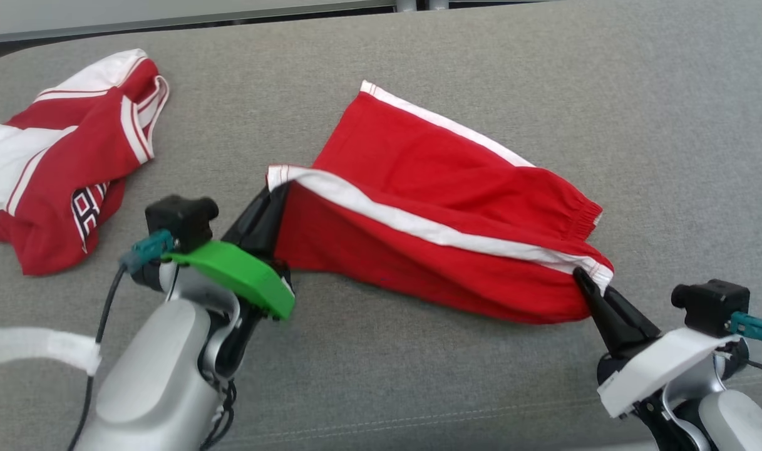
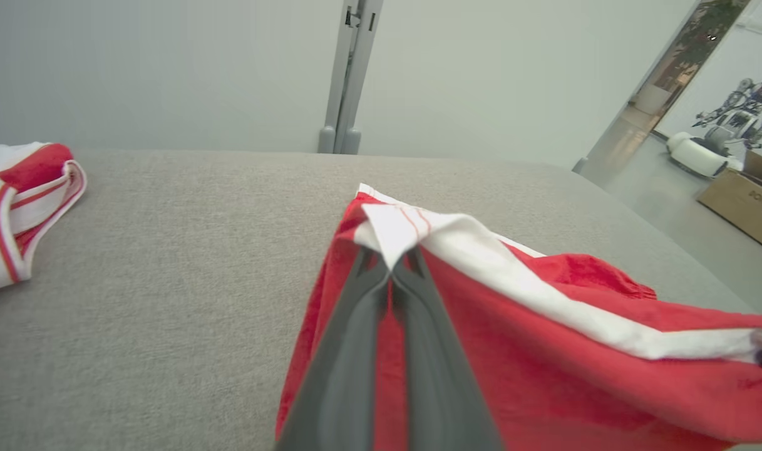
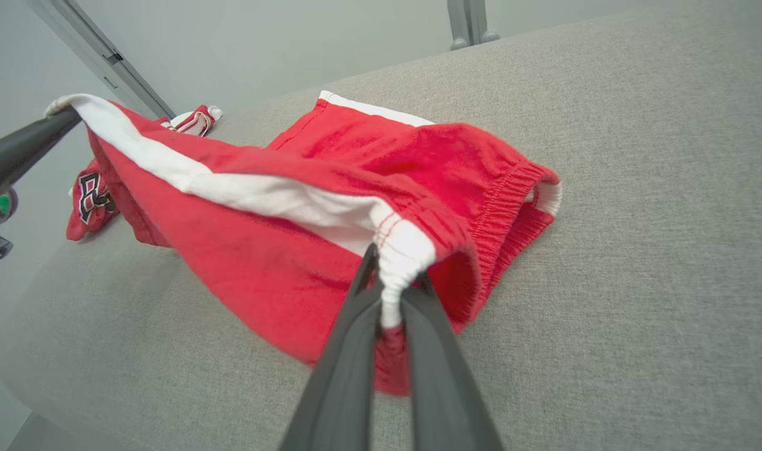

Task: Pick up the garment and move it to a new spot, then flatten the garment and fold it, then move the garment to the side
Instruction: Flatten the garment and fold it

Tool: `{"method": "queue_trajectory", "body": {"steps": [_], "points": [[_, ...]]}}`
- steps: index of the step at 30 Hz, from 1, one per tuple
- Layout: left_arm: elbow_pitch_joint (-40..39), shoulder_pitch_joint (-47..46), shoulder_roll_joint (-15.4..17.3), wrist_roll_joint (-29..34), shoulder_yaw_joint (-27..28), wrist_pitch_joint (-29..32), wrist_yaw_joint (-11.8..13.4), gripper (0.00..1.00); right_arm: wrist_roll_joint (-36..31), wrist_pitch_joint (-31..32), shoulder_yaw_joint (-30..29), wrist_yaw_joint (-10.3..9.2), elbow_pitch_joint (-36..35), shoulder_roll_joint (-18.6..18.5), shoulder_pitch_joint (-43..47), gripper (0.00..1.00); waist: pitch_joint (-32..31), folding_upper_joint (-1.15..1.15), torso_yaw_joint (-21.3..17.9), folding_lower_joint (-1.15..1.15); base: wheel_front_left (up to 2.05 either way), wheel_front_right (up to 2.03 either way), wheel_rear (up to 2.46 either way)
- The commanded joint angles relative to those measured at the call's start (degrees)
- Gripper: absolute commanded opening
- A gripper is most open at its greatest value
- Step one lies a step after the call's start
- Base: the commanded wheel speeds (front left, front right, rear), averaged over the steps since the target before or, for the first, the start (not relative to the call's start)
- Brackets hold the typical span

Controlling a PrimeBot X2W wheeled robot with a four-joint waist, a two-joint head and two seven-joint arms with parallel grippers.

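The garment (image 1: 431, 188) is a pair of red shorts with white side stripes, stretched across the grey cushion between both grippers. My left gripper (image 1: 274, 194) is shut on its left hem corner, seen up close in the left wrist view as a white cloth tip pinched at the gripper (image 2: 390, 263). At the waistband corner on the right, my right gripper (image 1: 584, 279) is shut on the garment; the right wrist view shows the white band pinched at the gripper (image 3: 390, 294). The held near edge is lifted, while the far leg (image 3: 381, 125) lies on the cushion.
A second red and white garment (image 1: 67, 156) lies crumpled at the far left of the grey cushion (image 1: 418, 50). A strip of white tape (image 1: 42, 347) sits near the left front. The cushion's far edge meets a grey wall with a post (image 2: 346, 75).
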Motion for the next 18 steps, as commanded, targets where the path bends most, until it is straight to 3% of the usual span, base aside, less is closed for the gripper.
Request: {"method": "queue_trajectory", "body": {"steps": [1,18], "points": [[2.7,-3.5,-0.2,0.1,-0.2,0.3,-0.5,0.00,0.7,-0.5,0.2,-0.02,0.7,0.7,-2.0,0.00,2.3,0.00,-2.8,0.00,0.00,0.00,0.00],[33.4,-35.3,-1.4,1.8,-6.0,6.0,-1.9,0.00,3.8,-4.5,4.0,-0.01,12.6,8.1,-20.4,0.00,13.8,0.00,-13.6,0.00,0.00,0.00,0.00]]}}
